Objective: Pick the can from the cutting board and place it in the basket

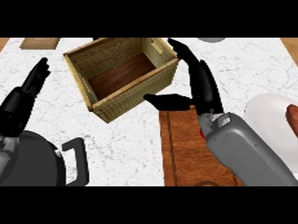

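Now the right hand (pixel 201 94) is spread wide, holding nothing, over the cutting board's (pixel 183 151) far end, just beside the basket (pixel 128 94).

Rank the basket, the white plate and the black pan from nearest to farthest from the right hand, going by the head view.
1. Basket: right beside the right hand, on its left.
2. White plate: off to the hand's right.
3. Black pan: far left, by the lower edge.
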### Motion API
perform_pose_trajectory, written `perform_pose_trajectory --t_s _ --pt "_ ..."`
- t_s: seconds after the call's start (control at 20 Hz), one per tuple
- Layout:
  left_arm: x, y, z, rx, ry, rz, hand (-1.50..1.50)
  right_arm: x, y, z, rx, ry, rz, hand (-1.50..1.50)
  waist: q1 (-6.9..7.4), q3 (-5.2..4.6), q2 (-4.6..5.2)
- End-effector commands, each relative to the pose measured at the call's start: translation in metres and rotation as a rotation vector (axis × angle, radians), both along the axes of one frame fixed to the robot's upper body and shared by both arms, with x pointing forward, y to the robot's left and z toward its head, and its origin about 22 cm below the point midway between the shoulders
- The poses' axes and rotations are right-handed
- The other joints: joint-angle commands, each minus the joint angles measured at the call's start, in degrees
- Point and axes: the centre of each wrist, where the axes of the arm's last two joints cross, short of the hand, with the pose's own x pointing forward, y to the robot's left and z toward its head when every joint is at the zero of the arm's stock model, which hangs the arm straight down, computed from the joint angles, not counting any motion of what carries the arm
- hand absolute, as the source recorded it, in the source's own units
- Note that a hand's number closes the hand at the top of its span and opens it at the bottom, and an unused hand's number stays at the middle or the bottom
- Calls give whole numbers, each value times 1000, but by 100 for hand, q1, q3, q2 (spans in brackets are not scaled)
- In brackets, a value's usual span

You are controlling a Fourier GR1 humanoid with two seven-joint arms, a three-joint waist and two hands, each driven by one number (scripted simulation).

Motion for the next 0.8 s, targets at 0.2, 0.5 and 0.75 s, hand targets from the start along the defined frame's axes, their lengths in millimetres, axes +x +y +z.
perform_pose_trajectory --t_s 0.2,0.5,0.75 --pt "-3 2 -6 4 15 3 0 26 -29 65 -708 241 15 -150 44 -20 -6" --pt "1 -6 2 -7 -14 -11 0 19 -23 127 -904 481 217 -150 -3 30 30" --pt "-1 -11 -4 -8 -14 -12 0 29 -41 157 -957 628 281 -150 -7 40 74"
